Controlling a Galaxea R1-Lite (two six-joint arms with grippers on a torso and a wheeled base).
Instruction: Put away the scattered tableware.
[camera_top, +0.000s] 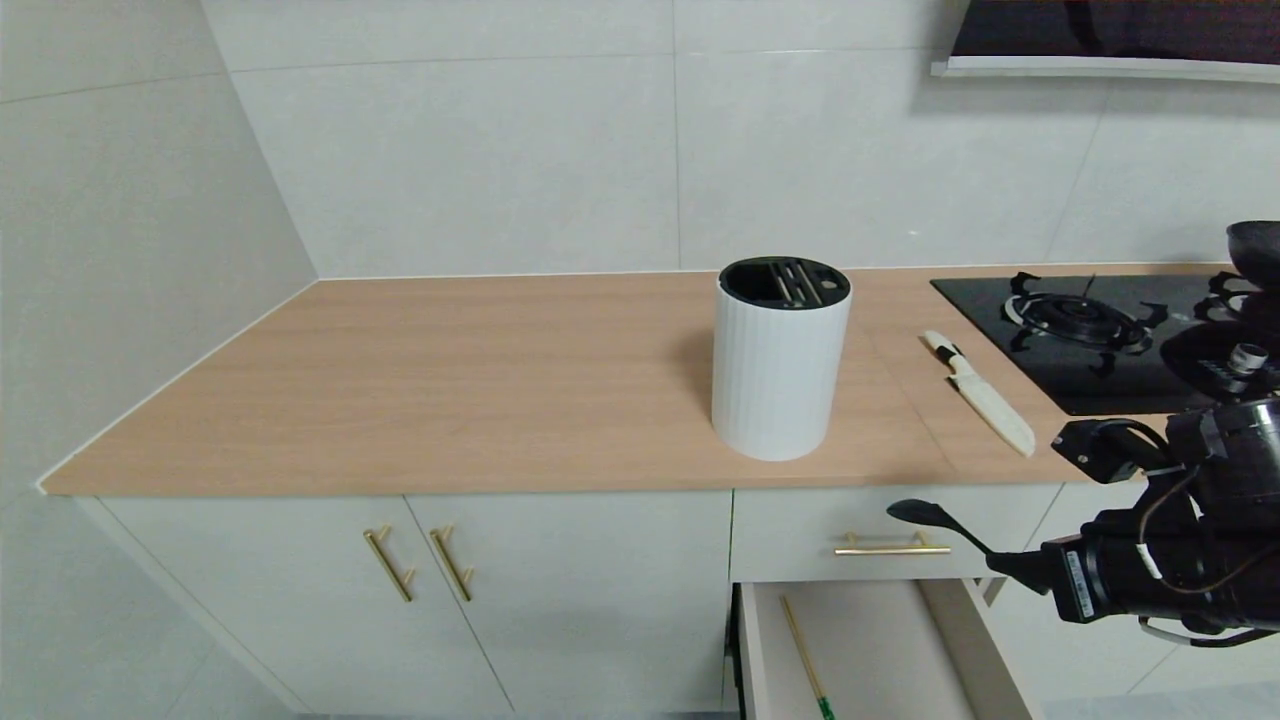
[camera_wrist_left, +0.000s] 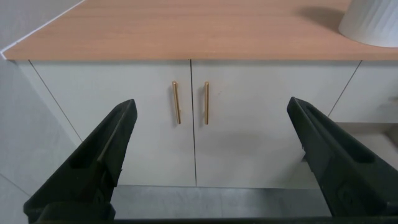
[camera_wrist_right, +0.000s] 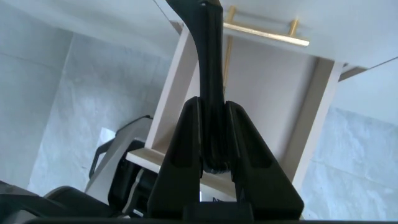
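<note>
My right gripper (camera_top: 1005, 565) is shut on the handle of a black spoon-like utensil (camera_top: 925, 514), held in front of the cabinet above the open drawer (camera_top: 950, 625). In the right wrist view the utensil (camera_wrist_right: 210, 56) sticks out from the shut gripper (camera_wrist_right: 212, 115) over the drawer (camera_wrist_right: 273, 93). A pair of chopsticks (camera_top: 803, 645) lies inside the drawer. A cream-bladed knife (camera_top: 982, 396) lies on the counter right of the white ribbed holder (camera_top: 778, 362). My left gripper (camera_wrist_left: 211, 109) stands open, low, facing the cabinet doors.
A black gas hob (camera_top: 1090, 330) occupies the counter's right end, with dark cookware at the far right. Gold handles (camera_wrist_left: 189, 102) mark the two cabinet doors left of the drawer. The wooden counter (camera_top: 450, 380) stretches bare to the left wall.
</note>
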